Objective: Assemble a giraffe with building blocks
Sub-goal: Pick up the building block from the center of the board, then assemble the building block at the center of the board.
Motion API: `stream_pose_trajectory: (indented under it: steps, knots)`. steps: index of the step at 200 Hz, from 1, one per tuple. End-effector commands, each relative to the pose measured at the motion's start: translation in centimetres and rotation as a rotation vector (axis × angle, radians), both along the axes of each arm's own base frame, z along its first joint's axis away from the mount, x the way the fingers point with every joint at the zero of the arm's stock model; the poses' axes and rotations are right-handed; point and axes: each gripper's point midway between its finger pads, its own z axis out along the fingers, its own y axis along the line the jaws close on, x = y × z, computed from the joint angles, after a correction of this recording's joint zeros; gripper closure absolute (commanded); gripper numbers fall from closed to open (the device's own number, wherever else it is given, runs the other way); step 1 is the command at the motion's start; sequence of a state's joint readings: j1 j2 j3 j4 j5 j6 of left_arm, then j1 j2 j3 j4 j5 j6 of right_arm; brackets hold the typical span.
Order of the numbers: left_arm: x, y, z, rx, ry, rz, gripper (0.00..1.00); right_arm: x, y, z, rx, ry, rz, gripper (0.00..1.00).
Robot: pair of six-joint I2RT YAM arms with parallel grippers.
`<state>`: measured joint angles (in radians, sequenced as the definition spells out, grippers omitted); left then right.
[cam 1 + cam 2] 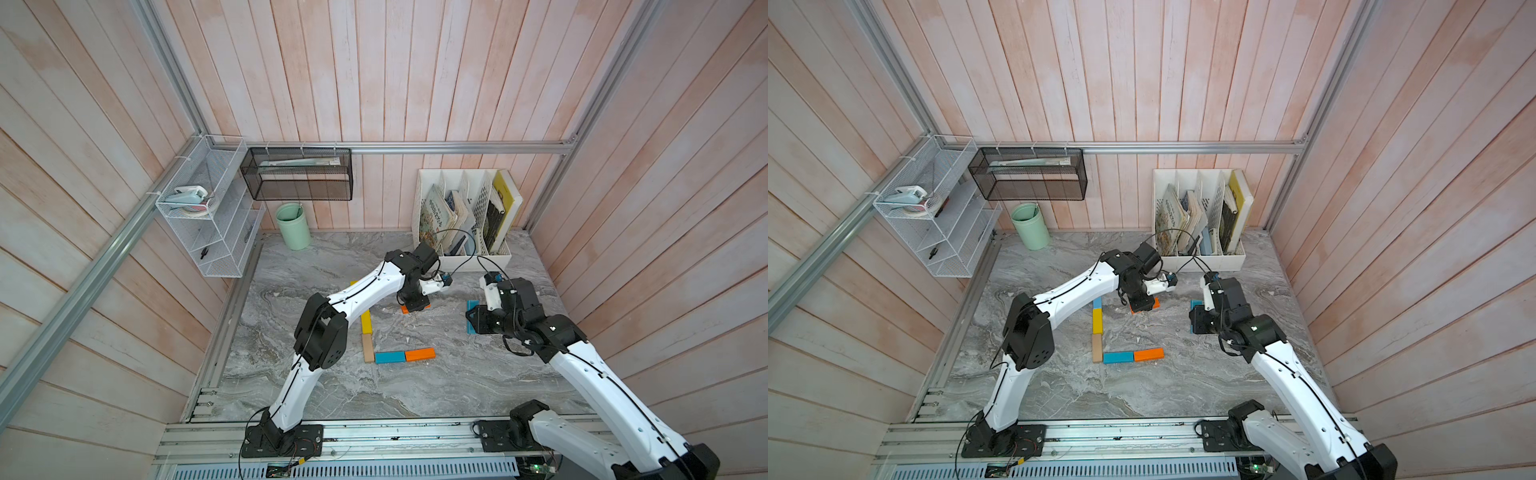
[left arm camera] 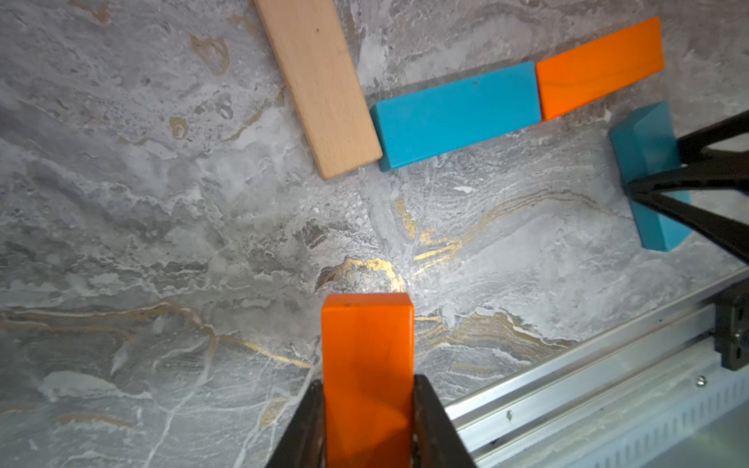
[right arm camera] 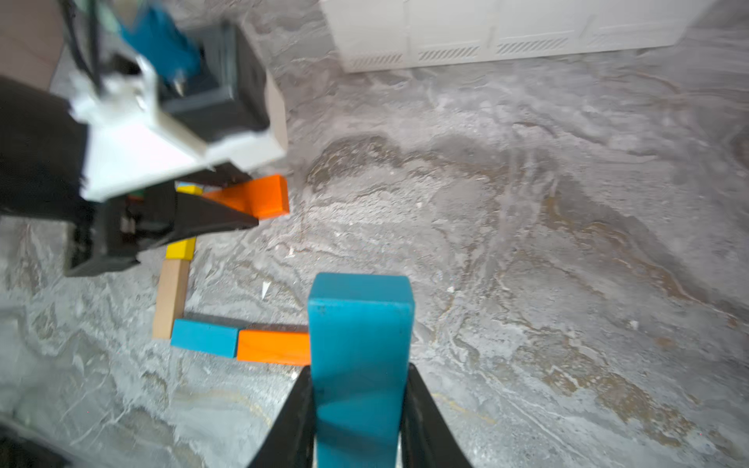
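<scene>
The part-built giraffe lies flat on the marble table: a yellow block [image 1: 366, 322] and a tan block [image 1: 368, 348] in a column, with a blue block [image 1: 390, 357] and an orange block [image 1: 420, 354] running right from its foot. A blue block [image 1: 1097, 302] continues the column. Behind the row, my left gripper [image 2: 368, 389] is shut on a second orange block [image 2: 367, 356], low over the table. Further right, my right gripper [image 3: 358, 377] is shut on a blue block [image 3: 360, 336], its jaws pressed against both long sides.
A white file rack [image 1: 465, 257] with books stands at the back right, close behind both wrists. A green cup [image 1: 293, 226] sits at the back left under a black mesh basket [image 1: 297, 174]. A white wire shelf [image 1: 208, 216] hangs on the left wall. An aluminium rail [image 1: 374, 436] runs along the front.
</scene>
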<state>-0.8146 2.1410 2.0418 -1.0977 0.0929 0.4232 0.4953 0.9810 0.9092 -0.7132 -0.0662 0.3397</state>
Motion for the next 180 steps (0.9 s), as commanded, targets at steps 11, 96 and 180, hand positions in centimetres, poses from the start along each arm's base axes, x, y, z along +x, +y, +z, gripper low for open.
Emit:
stream_pose_trajectory:
  steps: [11, 96, 180]
  knots:
    - [-6.2, 2.3, 2.7, 0.015, 0.028, 0.233, 1.00, -4.7, 4.0, -2.8, -0.066, 0.139, 0.185, 1.00]
    - [-16.1, 11.6, -0.3, -0.078, 0.119, 0.672, 1.00, -11.6, 4.2, -6.6, -0.060, 0.271, 0.214, 1.00]
    - [-18.9, 14.2, -1.7, -0.286, 0.248, 0.834, 1.00, -12.6, 3.9, -8.8, -0.055, 0.329, 0.154, 1.00]
